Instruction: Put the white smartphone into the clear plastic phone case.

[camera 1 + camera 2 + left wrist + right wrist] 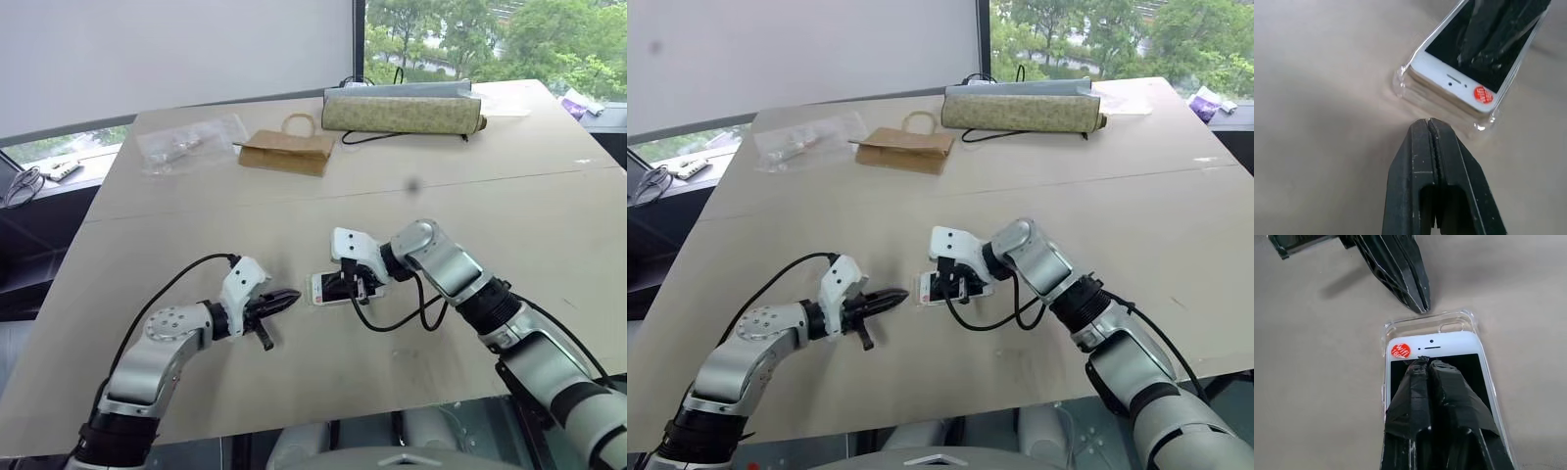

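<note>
Jaws shut on both grippers; right gripper (1422, 361) pressing white smartphone (1452, 81) into clear plastic phone case (1457, 318); uneven push risks popping a corner out.

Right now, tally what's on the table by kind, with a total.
White smartphone: 1
Clear plastic phone case: 1
Brown paper bag: 1
Clear plastic bag of small items: 1
Long patterned pouch: 1
Total: 5

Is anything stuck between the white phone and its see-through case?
Nothing visible is. The white smartphone already lies on the clear plastic phone case, whose rim shows around its end. The shut right gripper is over its screen, and the shut left gripper points at the case's end.
</note>
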